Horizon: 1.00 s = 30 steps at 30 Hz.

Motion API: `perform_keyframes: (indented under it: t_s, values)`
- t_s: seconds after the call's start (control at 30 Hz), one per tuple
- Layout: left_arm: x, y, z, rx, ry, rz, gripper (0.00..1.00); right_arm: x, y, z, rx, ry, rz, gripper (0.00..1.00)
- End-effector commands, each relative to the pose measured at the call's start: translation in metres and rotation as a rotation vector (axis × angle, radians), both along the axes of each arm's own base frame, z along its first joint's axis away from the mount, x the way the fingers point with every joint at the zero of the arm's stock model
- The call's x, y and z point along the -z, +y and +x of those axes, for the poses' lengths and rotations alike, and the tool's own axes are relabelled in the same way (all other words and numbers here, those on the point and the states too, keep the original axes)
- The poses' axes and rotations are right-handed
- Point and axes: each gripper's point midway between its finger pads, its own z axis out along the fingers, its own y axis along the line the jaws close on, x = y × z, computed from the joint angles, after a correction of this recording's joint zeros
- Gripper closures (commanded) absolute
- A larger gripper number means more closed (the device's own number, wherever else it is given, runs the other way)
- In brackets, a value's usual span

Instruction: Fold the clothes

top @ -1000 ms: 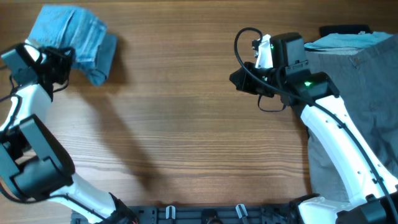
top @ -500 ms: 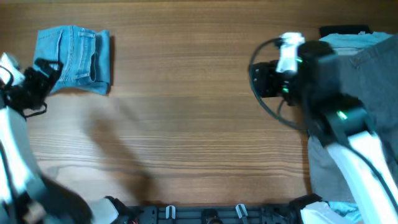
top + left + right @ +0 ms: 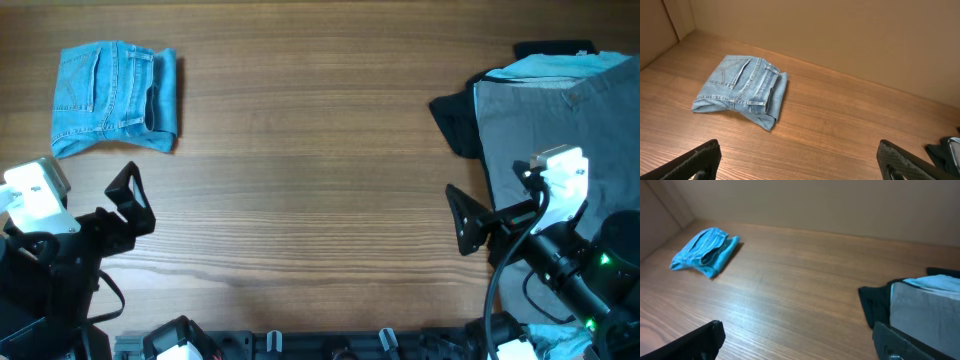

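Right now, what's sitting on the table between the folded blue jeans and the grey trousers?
Bare wooden table from the jeans until a black garment tucked against the grey trousers, clearest in the overhead view.

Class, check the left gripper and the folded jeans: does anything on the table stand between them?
Nothing visible does. Only wooden table shows between the open left gripper and the jeans. The grey trousers lie far off at the right side.
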Motion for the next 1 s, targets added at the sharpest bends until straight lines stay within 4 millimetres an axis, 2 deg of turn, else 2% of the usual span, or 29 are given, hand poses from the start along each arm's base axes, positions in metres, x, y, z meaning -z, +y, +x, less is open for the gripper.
perform_keyframes:
  t_s: [0.0,0.07,0.17,0.23,0.27,0.33,0.47,0.63,0.7,0.83,0.97]
  values:
    - [0.0,0.002,-0.001,-0.006,0.002,0.023,0.0,0.014,0.007,-0.012,-0.057,0.074,-0.004,0.0]
    - [0.0,0.002,-0.001,-0.006,0.001,0.023,0.0,0.013,0.007,-0.012,-0.088,0.042,-0.059,0.0]
    - [0.0,0.002,-0.001,-0.006,0.001,0.023,0.0,-0.003,0.007,0.001,-0.161,-0.143,-0.252,0.0]
    - [0.0,0.002,-0.001,-0.006,0.001,0.023,0.0,-0.01,0.007,0.012,-0.155,-0.246,-0.278,0.0]
    - [0.0,0.002,-0.001,-0.006,0.001,0.023,0.0,-0.007,0.008,0.017,-0.144,-0.293,-0.263,0.0]
    - [0.0,0.002,-0.001,-0.006,0.001,0.023,0.0,0.014,0.007,0.023,-0.128,-0.353,-0.246,0.0]
    - [0.0,0.002,-0.001,-0.006,0.001,0.023,0.0,0.065,0.011,0.018,-0.163,-0.42,-0.212,0.0]
    - [0.0,0.002,-0.001,-0.006,0.001,0.023,0.0,0.117,-0.014,0.016,-0.055,-0.506,-0.222,0.0]
    - [0.0,0.002,-0.001,-0.006,0.001,0.023,0.0,0.144,-0.019,0.021,-0.029,-0.498,-0.229,0.0]
    - [0.0,0.002,-0.001,-0.006,0.001,0.023,0.0,0.183,-0.018,0.037,-0.028,-0.565,-0.226,0.0]
    - [0.0,0.002,-0.001,-0.006,0.001,0.023,0.0,0.187,-0.018,0.038,-0.027,-0.567,-0.23,0.0]
